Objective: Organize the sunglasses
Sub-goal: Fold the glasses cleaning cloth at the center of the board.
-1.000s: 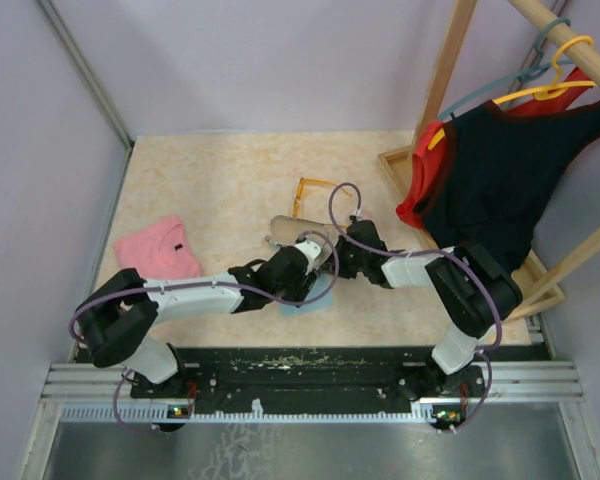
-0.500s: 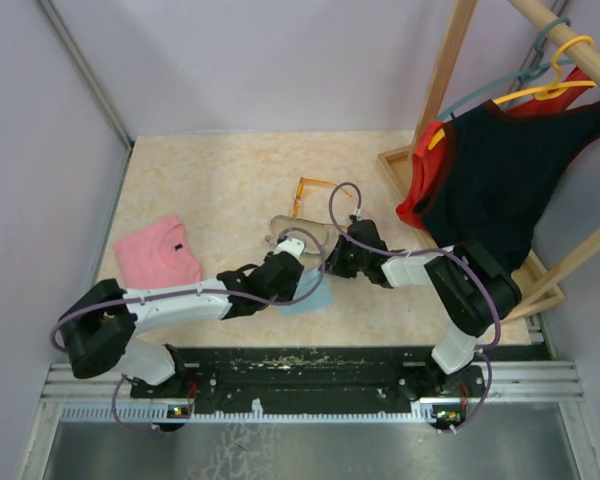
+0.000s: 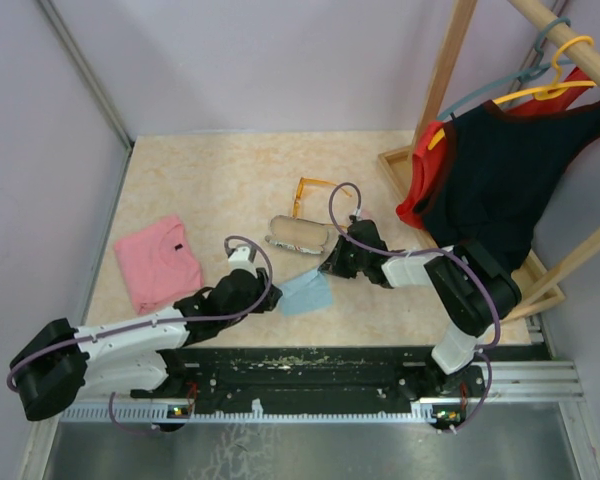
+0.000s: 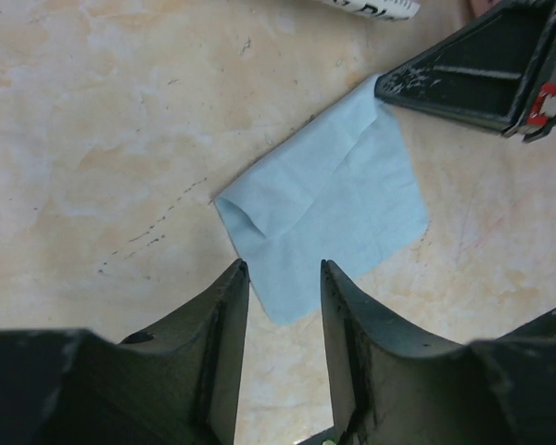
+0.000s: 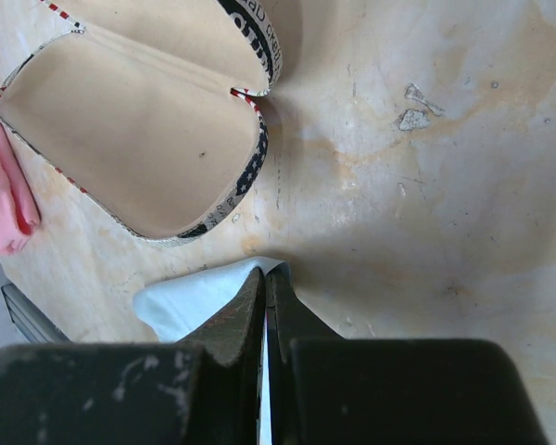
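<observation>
Right fingers (image 5: 246,320) should keep the corner pinch and lift the blue cloth (image 5: 190,301) clear before moving it, staying off the open printed case (image 5: 120,120). They're fully closed on that corner. Left fingers (image 4: 224,352) are part open and empty over the cloth's near edge. Orange sunglasses (image 3: 310,188) lie just beyond the case, untouched.

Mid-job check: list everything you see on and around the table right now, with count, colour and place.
sunglasses: one pair, orange frame, far middle of the table
glasses case: one, printed shell, beige lining, open and empty, table centre
cloth: one, light blue, nearer than the case
garment: one, pink, table's left side
rack: one, wooden, right edge
tops: black and red, hanging on the rack
left gripper: open, above the cloth
right gripper: shut on the cloth's corner
</observation>
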Motion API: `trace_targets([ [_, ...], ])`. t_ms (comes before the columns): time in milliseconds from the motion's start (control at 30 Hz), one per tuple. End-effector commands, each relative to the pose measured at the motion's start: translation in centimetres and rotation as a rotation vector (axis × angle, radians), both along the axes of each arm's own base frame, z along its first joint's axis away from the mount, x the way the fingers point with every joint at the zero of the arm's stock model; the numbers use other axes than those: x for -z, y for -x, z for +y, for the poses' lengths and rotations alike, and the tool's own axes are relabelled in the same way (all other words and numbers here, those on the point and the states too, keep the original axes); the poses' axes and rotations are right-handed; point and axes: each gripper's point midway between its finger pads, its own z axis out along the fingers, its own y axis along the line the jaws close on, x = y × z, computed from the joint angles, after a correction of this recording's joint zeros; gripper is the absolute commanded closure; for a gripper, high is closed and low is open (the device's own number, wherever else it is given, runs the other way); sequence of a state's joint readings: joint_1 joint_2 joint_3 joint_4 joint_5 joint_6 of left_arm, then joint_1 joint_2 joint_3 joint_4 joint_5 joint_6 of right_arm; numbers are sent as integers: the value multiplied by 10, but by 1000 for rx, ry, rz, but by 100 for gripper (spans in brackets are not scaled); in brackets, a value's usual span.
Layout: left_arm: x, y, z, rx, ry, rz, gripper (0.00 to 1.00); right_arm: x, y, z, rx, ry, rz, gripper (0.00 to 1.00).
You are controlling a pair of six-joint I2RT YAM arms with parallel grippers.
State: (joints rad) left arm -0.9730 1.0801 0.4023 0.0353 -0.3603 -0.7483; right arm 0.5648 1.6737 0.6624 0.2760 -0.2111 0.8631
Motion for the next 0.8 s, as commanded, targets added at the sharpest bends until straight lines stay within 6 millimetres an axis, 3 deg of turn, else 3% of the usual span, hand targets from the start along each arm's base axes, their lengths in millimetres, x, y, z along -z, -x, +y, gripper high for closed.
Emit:
trace_targets([
  [0,-25,-12,-17,-30,218,-30,59,-7,-8,2,-8,-20,-43,100],
  [367,-9,-25,-17,-43,308,18,62,-7,-7,3,-13,-25,-41,100],
  [767,15,-21,-15,-57,292,85,58,-6,-6,3,-14,-25,-40,100],
])
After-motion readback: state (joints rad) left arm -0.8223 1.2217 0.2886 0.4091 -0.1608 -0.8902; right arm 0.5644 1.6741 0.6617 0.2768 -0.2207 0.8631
